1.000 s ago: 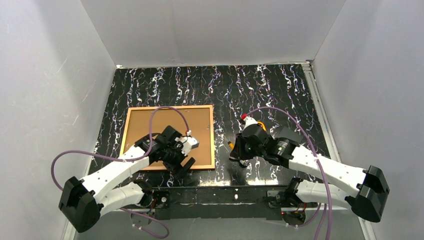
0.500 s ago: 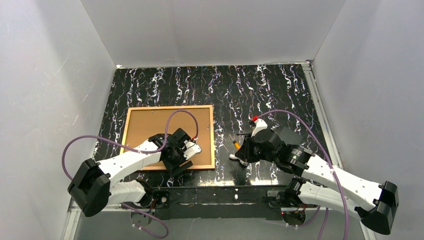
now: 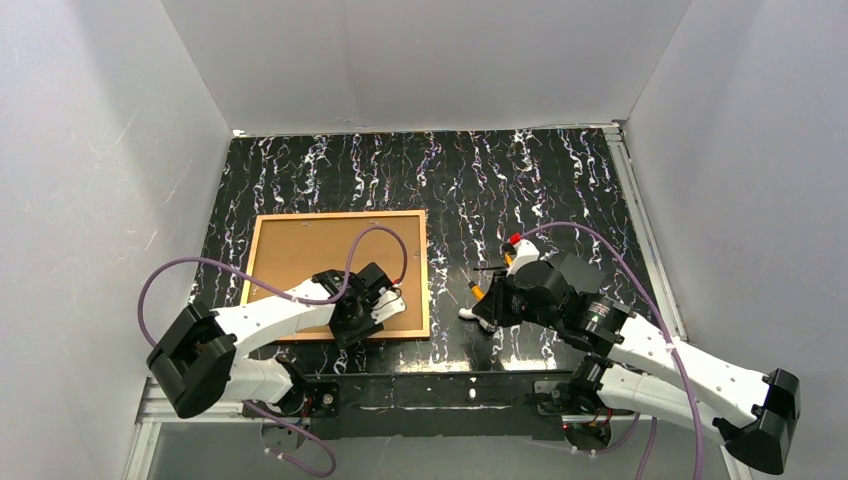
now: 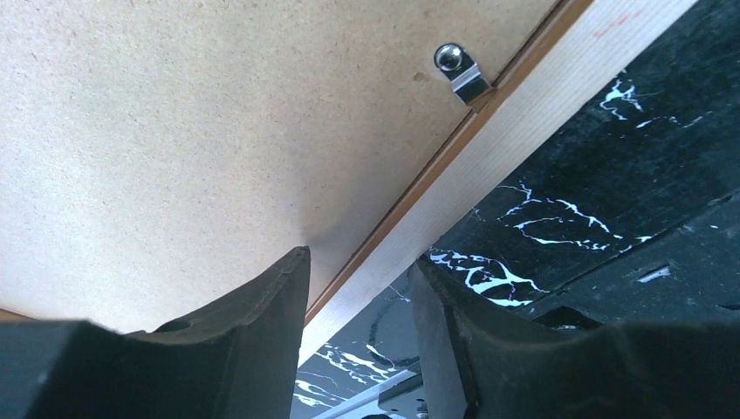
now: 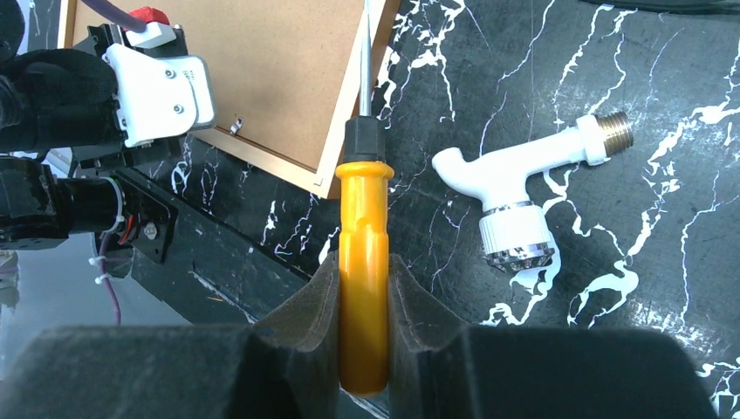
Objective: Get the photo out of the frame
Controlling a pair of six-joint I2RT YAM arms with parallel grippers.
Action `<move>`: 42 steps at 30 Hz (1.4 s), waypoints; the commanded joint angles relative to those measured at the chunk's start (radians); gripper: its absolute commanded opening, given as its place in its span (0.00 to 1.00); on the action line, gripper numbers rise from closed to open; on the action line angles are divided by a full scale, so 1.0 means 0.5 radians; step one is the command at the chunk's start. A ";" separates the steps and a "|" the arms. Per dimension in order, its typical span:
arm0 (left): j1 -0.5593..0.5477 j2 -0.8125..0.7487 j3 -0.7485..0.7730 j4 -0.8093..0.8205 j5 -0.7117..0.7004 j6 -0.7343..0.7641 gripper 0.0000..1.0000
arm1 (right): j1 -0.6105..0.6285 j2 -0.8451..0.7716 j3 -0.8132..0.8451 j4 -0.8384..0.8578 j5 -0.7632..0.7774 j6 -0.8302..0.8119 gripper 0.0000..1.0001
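Between our left fingers (image 4: 262,323) the near rail of the frame (image 4: 515,122) is running lengthwise, cork back (image 4: 174,131) up, the photo lying hidden beneath. We cannot tell whether they are pinching it. Our right fingers (image 5: 305,323) are clenching a screwdriver (image 5: 364,262), its blade pointing ahead at the frame's corner.

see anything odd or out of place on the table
A white plastic tap with a brass threaded end lies on its side on the table beside the frame; it looks unrelated to the job. The frame lies flat, back up, no damage visible. The right gripper holds an orange-handled screwdriver.
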 commanded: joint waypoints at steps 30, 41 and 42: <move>0.226 1.373 1.402 -0.334 -0.373 -3.115 0.00 | -0.011 -0.151 0.032 -0.241 0.098 0.124 0.01; 0.314 1.565 1.717 -0.131 -0.097 -2.863 0.00 | -0.011 0.072 0.055 -0.214 0.016 0.138 0.01; 0.332 1.554 1.699 -0.088 -0.009 -2.841 0.08 | -0.010 0.105 0.061 -0.211 0.016 0.136 0.01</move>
